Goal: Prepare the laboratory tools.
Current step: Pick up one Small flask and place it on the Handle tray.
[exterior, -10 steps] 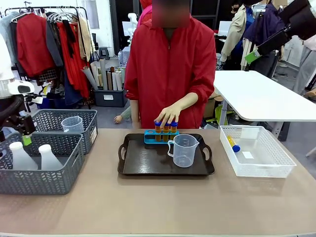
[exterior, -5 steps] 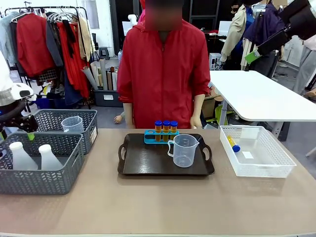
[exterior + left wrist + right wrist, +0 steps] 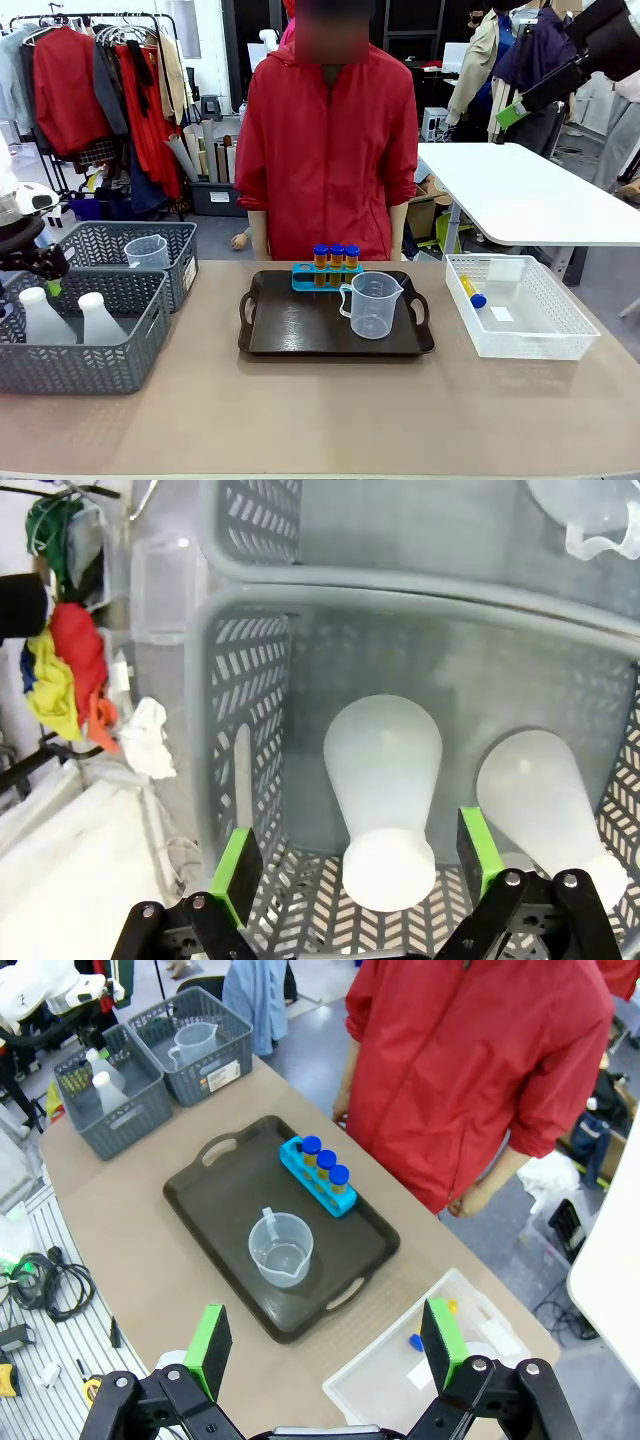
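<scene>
While the left hand (image 3: 357, 865) hangs spread over the near-left basket (image 3: 100, 365), the left conical flask (image 3: 385, 800) stands below.
Translucent white and upright, it points its neck up between the green pads (image 3: 237, 875), its twin (image 3: 540, 800) just right. The right hand (image 3: 325, 1345), also spread, hovers well away.

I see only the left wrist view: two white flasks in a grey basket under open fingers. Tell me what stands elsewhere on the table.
Observer: A dark tray holds a clear beaker and a blue rack with three blue-capped tubes.
Operator: Find any other tube.
Observer: One orange tube lies in the white basket on the robot's right.
Operator: Report the other arm.
Observer: The right gripper hangs open high above the table, holding nothing.
</scene>
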Robot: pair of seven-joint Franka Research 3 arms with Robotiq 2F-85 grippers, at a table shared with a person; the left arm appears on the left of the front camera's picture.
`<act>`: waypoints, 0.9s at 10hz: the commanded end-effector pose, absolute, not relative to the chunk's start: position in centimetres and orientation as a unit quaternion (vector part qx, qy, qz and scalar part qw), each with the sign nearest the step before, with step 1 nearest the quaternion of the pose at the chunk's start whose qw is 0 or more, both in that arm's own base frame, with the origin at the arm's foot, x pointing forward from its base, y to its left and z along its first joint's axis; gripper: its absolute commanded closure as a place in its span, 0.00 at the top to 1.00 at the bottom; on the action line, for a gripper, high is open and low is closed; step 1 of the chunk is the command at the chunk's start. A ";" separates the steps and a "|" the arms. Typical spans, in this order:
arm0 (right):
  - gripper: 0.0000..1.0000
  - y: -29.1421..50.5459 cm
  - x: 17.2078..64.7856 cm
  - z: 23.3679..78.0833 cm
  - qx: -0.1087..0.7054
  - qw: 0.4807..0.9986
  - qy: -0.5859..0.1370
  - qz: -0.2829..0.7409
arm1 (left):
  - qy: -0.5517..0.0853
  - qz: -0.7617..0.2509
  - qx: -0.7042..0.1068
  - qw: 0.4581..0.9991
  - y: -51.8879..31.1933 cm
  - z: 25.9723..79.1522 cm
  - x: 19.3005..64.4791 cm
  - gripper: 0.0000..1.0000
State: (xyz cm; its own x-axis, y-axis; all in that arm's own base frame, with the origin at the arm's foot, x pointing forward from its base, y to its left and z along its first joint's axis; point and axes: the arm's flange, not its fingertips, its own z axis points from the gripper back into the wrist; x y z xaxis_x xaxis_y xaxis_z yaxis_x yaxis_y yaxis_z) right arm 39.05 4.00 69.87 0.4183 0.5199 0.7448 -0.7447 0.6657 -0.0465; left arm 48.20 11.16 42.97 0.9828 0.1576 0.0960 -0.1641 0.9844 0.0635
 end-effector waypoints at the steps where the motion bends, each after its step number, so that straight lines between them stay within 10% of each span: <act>1: 1.00 4.0 39.1 70.0 0.152 0.826 -0.384 0.384 | -0.047 0.082 0.019 0.995 11.3 44.0 48.3 1.00; 7: 1.00 4.0 39.1 70.0 0.152 0.826 -0.384 0.384 | -0.026 0.064 0.013 0.998 10.6 43.9 48.2 1.00; 9: 1.00 4.0 39.1 70.0 0.152 0.826 -0.384 0.384 | -0.026 0.062 0.022 0.998 10.3 44.0 48.0 0.61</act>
State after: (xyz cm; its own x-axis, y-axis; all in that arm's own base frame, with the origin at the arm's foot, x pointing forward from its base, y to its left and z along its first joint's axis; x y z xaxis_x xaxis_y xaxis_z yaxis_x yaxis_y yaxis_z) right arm 39.05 4.00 69.87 0.4183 0.5199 0.7448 -0.7447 0.6657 -0.0465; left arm 48.20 10.36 43.58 0.9891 0.1357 0.0578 -0.1378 0.9899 0.0337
